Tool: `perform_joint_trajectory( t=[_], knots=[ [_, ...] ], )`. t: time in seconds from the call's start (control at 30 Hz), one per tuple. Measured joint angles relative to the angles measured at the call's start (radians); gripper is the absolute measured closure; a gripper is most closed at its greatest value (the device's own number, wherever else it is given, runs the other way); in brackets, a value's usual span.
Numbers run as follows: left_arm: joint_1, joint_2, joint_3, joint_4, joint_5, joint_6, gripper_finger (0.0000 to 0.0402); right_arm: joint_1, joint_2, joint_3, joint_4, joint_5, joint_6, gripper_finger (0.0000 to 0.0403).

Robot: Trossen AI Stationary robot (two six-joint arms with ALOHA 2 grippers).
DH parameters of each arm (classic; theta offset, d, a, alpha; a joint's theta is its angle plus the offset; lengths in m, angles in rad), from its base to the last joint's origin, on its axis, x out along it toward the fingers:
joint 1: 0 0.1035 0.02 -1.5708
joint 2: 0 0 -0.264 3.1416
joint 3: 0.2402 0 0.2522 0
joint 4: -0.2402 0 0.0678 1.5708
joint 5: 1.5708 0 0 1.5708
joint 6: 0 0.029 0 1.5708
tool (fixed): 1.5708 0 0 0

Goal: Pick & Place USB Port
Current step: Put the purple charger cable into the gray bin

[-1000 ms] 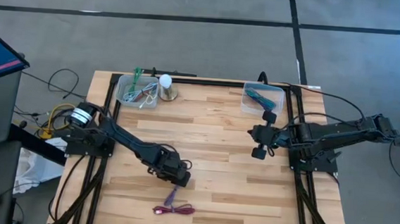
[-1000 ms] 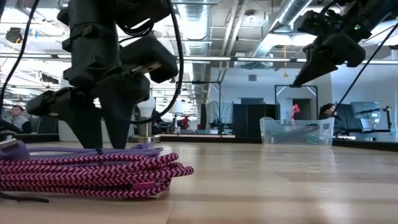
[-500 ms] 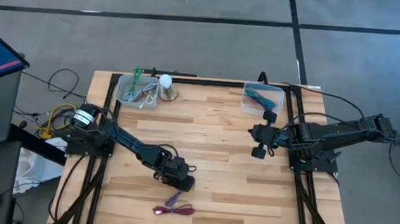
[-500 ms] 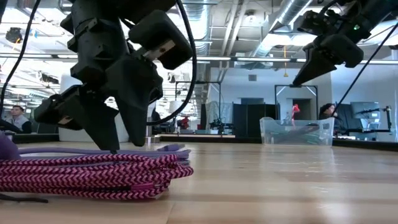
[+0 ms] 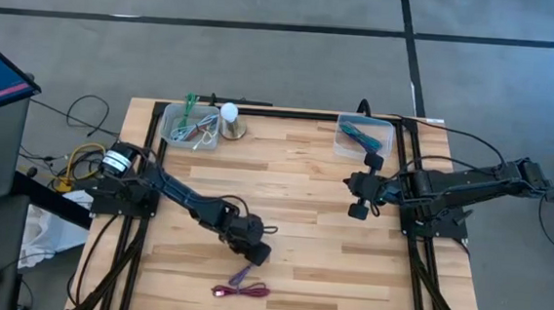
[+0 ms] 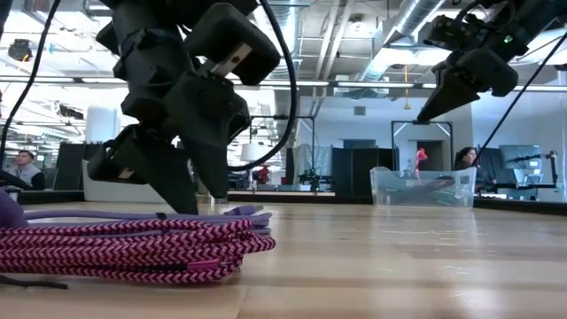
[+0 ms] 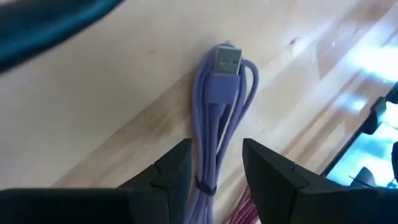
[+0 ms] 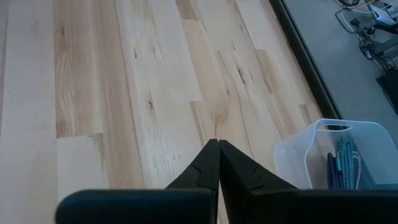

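A lilac USB cable, tied in a bundle (image 7: 219, 106), lies flat on the wooden table near its front edge (image 5: 241, 273), its silver plug (image 7: 228, 60) pointing away from my left gripper. That gripper (image 7: 214, 168) slants down over the bundle's tied end, open, one finger (image 7: 173, 169) on each side of the cable. In the low view its fingertips (image 6: 182, 206) reach down close to the tabletop. My right gripper (image 8: 217, 148) is shut on nothing and hovers above the table's right side (image 5: 353, 188).
A magenta braided cable (image 5: 241, 290) lies coiled just nearer than the lilac one (image 6: 133, 248). At the far edge stand a clear bin with cables (image 5: 190, 125), a white object on a round base (image 5: 230, 121) and a clear bin with a blue cable (image 5: 364, 137).
My left gripper has shifted a little toward the table's right edge and has rolled and tipped about its wrist above the lilac cable, staying open. The magenta cable lies where it was, but the lilac one's far end has shifted slightly to the right.
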Motion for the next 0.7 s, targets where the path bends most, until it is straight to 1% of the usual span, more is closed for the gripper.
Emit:
perform_joint_trajectory(
  t=[0.3, 0.57, 0.7],
  knots=[
    [-0.030, 0.022, 0.001, 0.018, -0.035, 0.000, 0.0259, 0.000, 0.000, 0.001, 0.002, 0.000, 0.000, 0.0403],
    [-0.030, 0.088, 0.005, 0.099, -0.034, -0.001, 0.0259, 0.000, 0.000, 0.001, 0.003, 0.000, 0.000, 0.0403],
    [-0.030, 0.113, 0.006, 0.129, -0.024, 0.000, 0.0276, 0.000, 0.000, 0.001, 0.003, 0.000, 0.000, 0.0403]
  ],
)
